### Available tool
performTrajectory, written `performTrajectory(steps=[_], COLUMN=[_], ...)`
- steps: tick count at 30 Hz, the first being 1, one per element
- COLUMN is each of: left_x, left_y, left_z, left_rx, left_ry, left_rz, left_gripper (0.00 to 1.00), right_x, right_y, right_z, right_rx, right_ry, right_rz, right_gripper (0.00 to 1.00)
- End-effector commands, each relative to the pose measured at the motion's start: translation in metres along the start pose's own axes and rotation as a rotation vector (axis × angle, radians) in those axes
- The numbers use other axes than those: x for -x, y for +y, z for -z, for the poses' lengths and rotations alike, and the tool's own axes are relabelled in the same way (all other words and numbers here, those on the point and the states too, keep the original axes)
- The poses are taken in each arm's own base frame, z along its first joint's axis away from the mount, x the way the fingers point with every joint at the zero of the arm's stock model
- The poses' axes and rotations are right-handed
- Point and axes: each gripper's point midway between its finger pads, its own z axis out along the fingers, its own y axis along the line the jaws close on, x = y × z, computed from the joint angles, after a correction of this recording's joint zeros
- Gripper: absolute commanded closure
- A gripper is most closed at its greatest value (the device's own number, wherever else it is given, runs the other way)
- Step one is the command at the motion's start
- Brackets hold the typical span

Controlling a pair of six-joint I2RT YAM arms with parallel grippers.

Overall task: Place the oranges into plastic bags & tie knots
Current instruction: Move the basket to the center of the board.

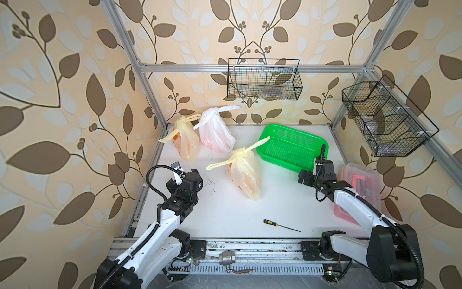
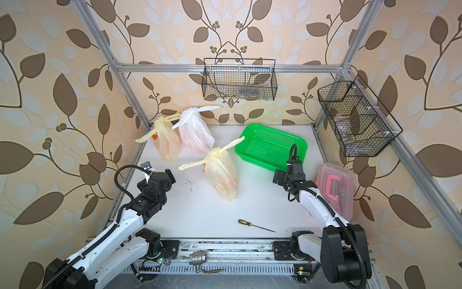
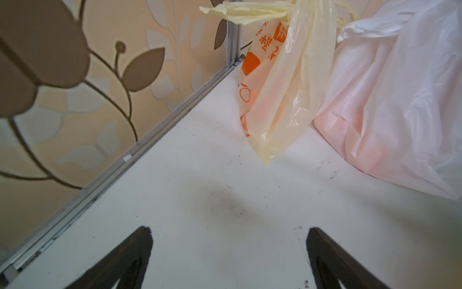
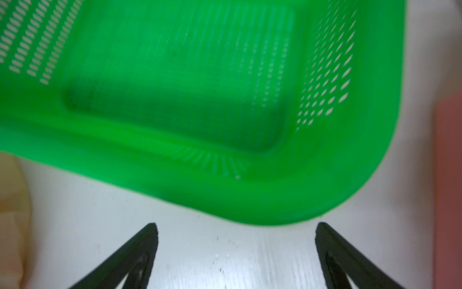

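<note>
Three plastic bags stand on the white table, each closed at the top by a knot with strap ends sticking out. A pale yellow bag (image 1: 185,143) and a white bag (image 1: 216,133) are at the back left, and another yellow bag (image 1: 246,176) is in the middle. The oranges show only as an orange tint (image 1: 217,148) through the plastic. My left gripper (image 3: 228,229) is open over bare table, short of the back-left yellow bag (image 3: 275,100) and white bag (image 3: 390,105). My right gripper (image 4: 236,226) is open and holds nothing, just before the green basket's rim (image 4: 275,200).
The green mesh basket (image 1: 292,147) sits at the back right with nothing in it. A clear box with a pink handle (image 1: 360,185) lies at the right edge. A screwdriver (image 1: 281,226) lies near the front. Wire baskets (image 1: 263,78) (image 1: 385,117) hang on the frame.
</note>
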Motion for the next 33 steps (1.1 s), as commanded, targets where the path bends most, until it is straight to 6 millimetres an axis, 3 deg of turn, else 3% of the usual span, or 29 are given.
performTrajectory(steps=[1, 5, 9, 16, 23, 26, 29, 33], left_x=[0.023, 0.016, 0.006, -0.006, -0.007, -0.011, -0.014, -0.030], left_y=[0.008, 0.009, 0.010, 0.004, -0.022, -0.033, -0.028, -0.024], left_z=[-0.006, -0.018, -0.028, -0.040, -0.054, -0.058, -0.060, -0.078], left_rx=[0.075, 0.071, 0.035, -0.051, -0.198, -0.263, -0.304, -0.290], left_ry=[-0.115, -0.113, -0.113, -0.146, -0.199, -0.142, -0.184, -0.166], left_rz=[-0.061, -0.104, -0.093, -0.076, -0.128, -0.143, -0.058, -0.021], left_gripper=[0.01, 0.01, 0.01, 0.01, 0.01, 0.01, 0.01, 0.01], right_x=[0.035, 0.039, 0.041, 0.045, 0.048, 0.055, 0.055, 0.051], right_y=[-0.013, -0.023, -0.023, -0.016, -0.004, 0.002, 0.007, 0.004], right_z=[-0.010, -0.033, -0.047, -0.040, -0.022, -0.017, -0.018, -0.012], right_rx=[-0.088, -0.147, -0.097, -0.040, -0.063, -0.031, -0.018, -0.015], right_ry=[-0.158, -0.110, -0.125, -0.254, -0.387, -0.451, -0.480, -0.527], right_rz=[0.048, 0.069, 0.038, 0.083, 0.184, 0.177, 0.205, 0.190], right_gripper=[0.00, 0.00, 0.00, 0.00, 0.00, 0.00, 0.00, 0.00])
